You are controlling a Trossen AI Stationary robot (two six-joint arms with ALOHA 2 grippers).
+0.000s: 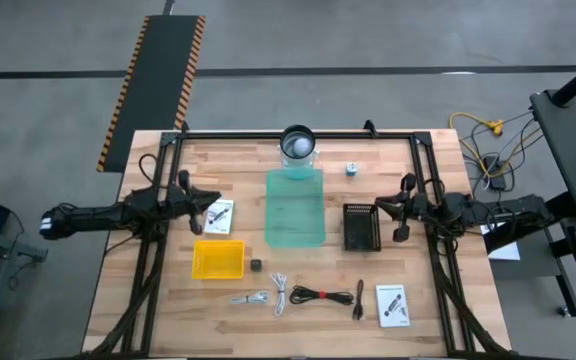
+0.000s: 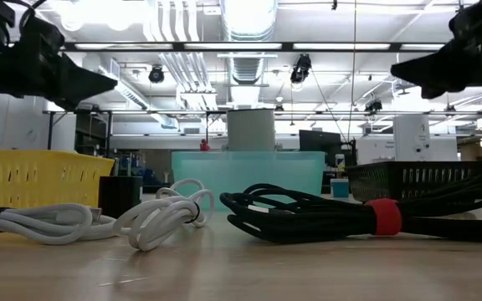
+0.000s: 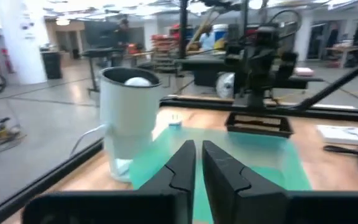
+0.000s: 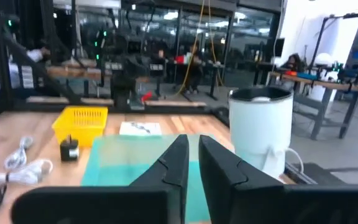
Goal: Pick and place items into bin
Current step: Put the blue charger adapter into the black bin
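The counter (image 1: 418, 300) is a light wood-plank top inside a black frame, standing on a grey concrete floor. Beyond it the low view shows a workshop hall with ceiling lights and ducts.

The teal bin (image 1: 295, 207) lies at counter centre, long axis running 12 to 6 o'clock. At its 12 o'clock stands a white cup (image 1: 298, 145). A yellow basket (image 1: 219, 259) sits at its 8 o'clock, a black basket (image 1: 361, 227) at its 3 o'clock.

The coiled black cable (image 1: 322, 295) lies at 6 o'clock of the bin, long axis 9 to 3 o'clock. White cables (image 1: 268, 296) lie at its 9 o'clock, a white card (image 1: 393, 304) at its 3 o'clock. A black cube (image 1: 256, 265) sits just beside the yellow basket.

The left end effector (image 3: 197, 168) and right end effector (image 4: 192, 163) hover at either side of the bin, each with its fingers nearly pressed together, holding nothing.
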